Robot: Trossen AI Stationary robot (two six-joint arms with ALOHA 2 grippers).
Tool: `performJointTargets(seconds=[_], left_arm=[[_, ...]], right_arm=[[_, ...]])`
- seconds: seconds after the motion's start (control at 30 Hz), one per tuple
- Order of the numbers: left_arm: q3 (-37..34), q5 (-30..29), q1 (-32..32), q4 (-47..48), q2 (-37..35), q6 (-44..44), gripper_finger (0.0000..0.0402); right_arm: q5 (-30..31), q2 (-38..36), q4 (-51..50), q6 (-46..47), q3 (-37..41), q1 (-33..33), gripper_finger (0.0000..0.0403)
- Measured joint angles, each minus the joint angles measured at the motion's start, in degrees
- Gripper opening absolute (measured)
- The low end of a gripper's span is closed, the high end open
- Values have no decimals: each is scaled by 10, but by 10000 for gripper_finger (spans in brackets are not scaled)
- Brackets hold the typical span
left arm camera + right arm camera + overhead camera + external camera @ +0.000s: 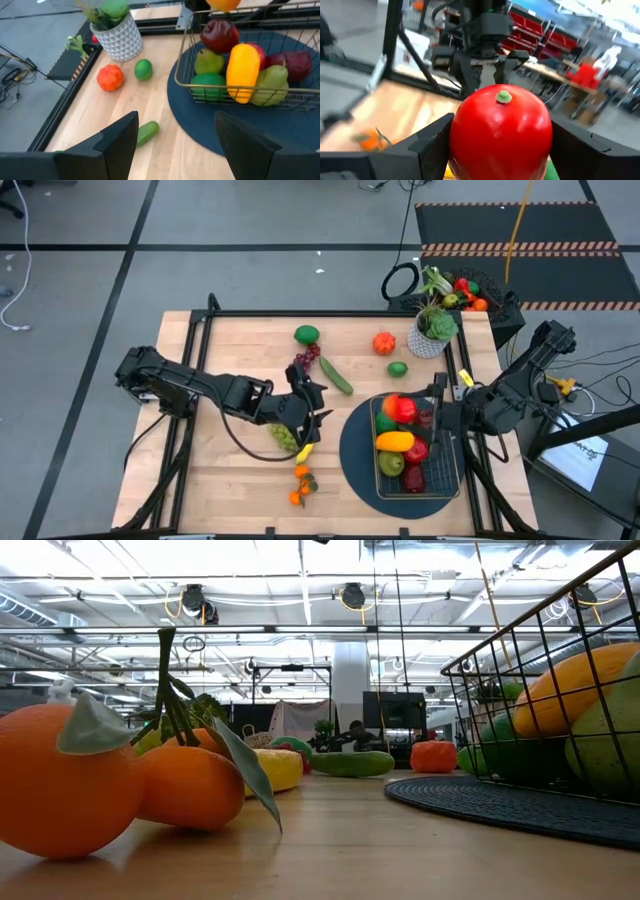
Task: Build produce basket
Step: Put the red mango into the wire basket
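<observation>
1. Basket (235, 90): dark bronze wire, holding a yellow pepper (242, 70) and a dark red apple (219, 36).
2. Mat (358, 450): dark blue, round.
3. Plant pot (119, 37): white, triangle-patterned.
4. Worktop (230, 470): pale wood.
5. Tomato (500, 132): glossy red, green stem.

the red tomato (501, 131) hides the basket below; a far-off person (607, 59) is blurred.

One basket (447, 476); one cucumber (336, 375); two limes (307, 334)

Left gripper (172, 145) fingers apart, empty.
</observation>
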State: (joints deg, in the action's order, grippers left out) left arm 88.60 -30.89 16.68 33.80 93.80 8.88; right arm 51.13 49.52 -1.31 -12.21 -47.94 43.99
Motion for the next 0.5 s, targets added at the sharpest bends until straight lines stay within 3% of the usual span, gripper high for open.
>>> performJointTargets(seconds=[0.23, 0.5], left_arm=[[0, 0, 5, -4, 3, -13, 255], [0, 0, 7, 3, 3, -26, 253]], right_arm=[[1, 0, 12, 177, 0, 0, 274], [0, 0, 21, 288, 0, 0, 274]])
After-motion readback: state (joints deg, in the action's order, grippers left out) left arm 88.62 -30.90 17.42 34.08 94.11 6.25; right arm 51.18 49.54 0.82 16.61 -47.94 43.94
